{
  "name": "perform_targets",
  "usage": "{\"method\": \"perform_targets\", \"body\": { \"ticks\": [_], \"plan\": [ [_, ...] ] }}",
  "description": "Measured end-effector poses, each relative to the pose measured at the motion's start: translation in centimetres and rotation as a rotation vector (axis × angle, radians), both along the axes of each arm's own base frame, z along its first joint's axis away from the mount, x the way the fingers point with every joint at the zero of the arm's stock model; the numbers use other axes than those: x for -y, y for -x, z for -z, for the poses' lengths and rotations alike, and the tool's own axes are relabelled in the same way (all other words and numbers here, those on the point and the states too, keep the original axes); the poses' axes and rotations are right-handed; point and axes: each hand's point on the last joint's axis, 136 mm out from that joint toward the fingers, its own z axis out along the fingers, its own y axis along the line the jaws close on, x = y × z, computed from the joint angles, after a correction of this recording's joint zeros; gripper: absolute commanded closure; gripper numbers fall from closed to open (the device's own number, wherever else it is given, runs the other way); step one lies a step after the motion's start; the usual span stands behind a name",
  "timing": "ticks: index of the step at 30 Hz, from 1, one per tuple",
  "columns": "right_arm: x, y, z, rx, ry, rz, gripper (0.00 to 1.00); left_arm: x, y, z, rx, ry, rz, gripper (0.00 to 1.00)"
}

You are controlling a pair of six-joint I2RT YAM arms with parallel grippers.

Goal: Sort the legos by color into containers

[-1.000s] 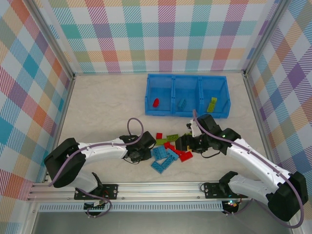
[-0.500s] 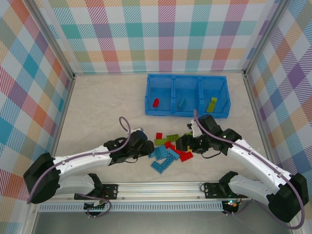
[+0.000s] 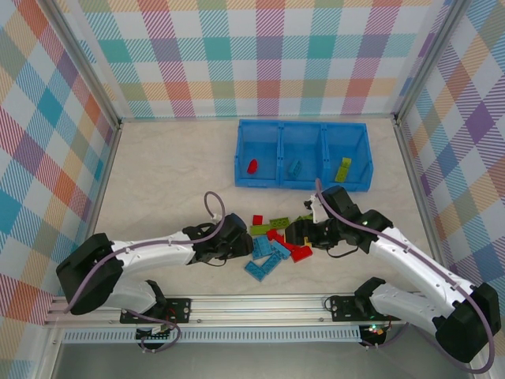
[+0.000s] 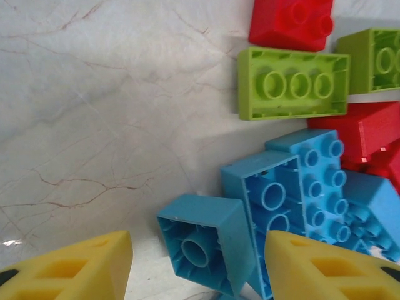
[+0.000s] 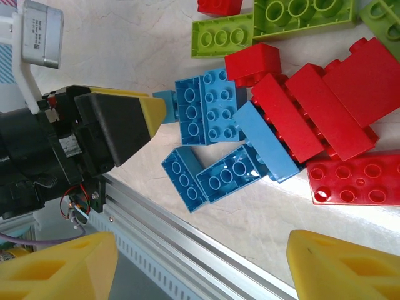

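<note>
Legos [image 3: 276,241] lie in a loose heap on the table [image 3: 166,181] between my two grippers, and three more sit in the bin [image 3: 240,158].

My left gripper [image 3: 239,240] is down low at the left edge of the heap, jaws about half open. A small blue brick [image 4: 206,247] lies hollow side up between its yellow fingers [image 4: 75,269]. A strip of table shows on either side of it, so I have nothing gripped. Beside the right-hand finger, larger blue bricks [image 4: 315,178] lie against each other, one studs up and one hollow side up. Further ahead are a lime brick [image 4: 294,84], also hollow side up, and a red brick [image 4: 290,22].

My right gripper [image 5: 200,265] hangs over the right side of the heap, jaws wide apart and holding nothing. Ahead of its fingers lie several red bricks [image 5: 312,106], with blue and lime ones past them.

The bin stands well beyond both grippers, on the far side of the heap. It has one red piece in its left compartment, one blue in the middle and one lime on the right.
</note>
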Motion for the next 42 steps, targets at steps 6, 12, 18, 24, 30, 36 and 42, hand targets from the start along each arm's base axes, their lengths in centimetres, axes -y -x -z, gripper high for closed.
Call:
{"method": "perform_targets", "body": {
  "ticks": [6,12,18,24,30,36,42],
  "plan": [
    [0.1,0.0,0.1,-0.002,0.003,0.006,0.27,-0.5,0.3,1.9,-0.058,-0.093,0.004,0.44],
    [0.1,-0.1,0.1,-0.001,0.006,0.008,0.27,-1.0,0.3,2.0,-0.066,-0.143,0.009,0.57],
    [0.1,-0.1,0.5,-0.014,0.014,0.008,0.27,-1.8,0.4,2.1,-0.070,-0.197,0.016,0.78],
    [-0.6,-0.1,0.0,-0.008,-0.025,-0.012,0.26,-1.4,0.2,0.6,-0.047,-0.191,0.047,0.89],
    [-0.7,-1.6,-2.6,0.136,-0.083,0.032,0.22,4.8,-4.7,-8.9,0.188,-0.009,0.111,0.89],
    [2.8,-4.5,-5.6,0.367,-0.033,0.241,0.23,14.5,-13.0,-18.1,0.481,0.081,0.179,0.90],
    [4.9,-5.6,-5.7,0.418,0.035,0.346,0.23,20.7,-21.6,-17.1,0.600,0.007,0.190,0.89]
  ]
}}
